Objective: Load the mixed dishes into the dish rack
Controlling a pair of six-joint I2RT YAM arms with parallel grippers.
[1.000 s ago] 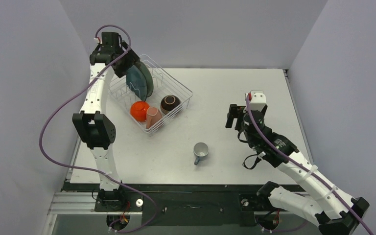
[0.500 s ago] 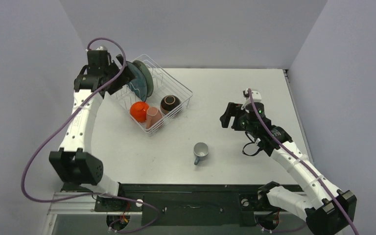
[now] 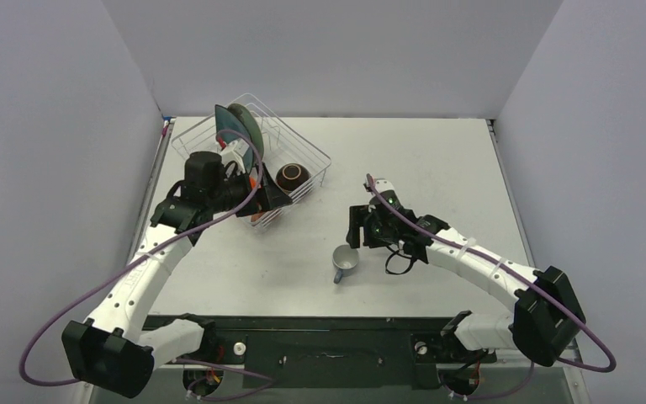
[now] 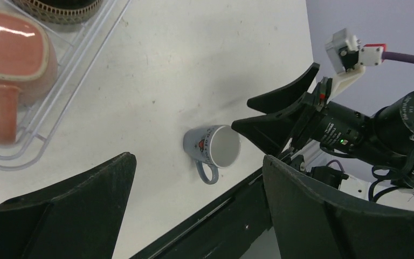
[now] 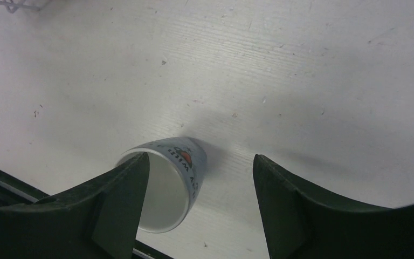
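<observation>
White bench (image 3: 437, 160), lilac-grey walls. Dish rack (image 3: 187, 139) sits far left and already holds the two plates (image 3: 237, 126) upright, the brown bowl (image 3: 292, 178) and the pink mug (image 4: 11, 48).

Change: the left gripper (image 3: 271, 198) has left the plates and drawn back over the rack's near corner. Its jaws are wide and empty, so the plates look done.

Change: the right gripper (image 5: 199, 162) has dropped from mid-bench to the grey-blue mug (image 3: 345, 263), which stands upright near the front edge. The jaws are parted and are at the mug's rim with nothing held; I cannot tell whether they touch it.

Judgement: the mug is the last dish out, and the grasp comes next.
</observation>
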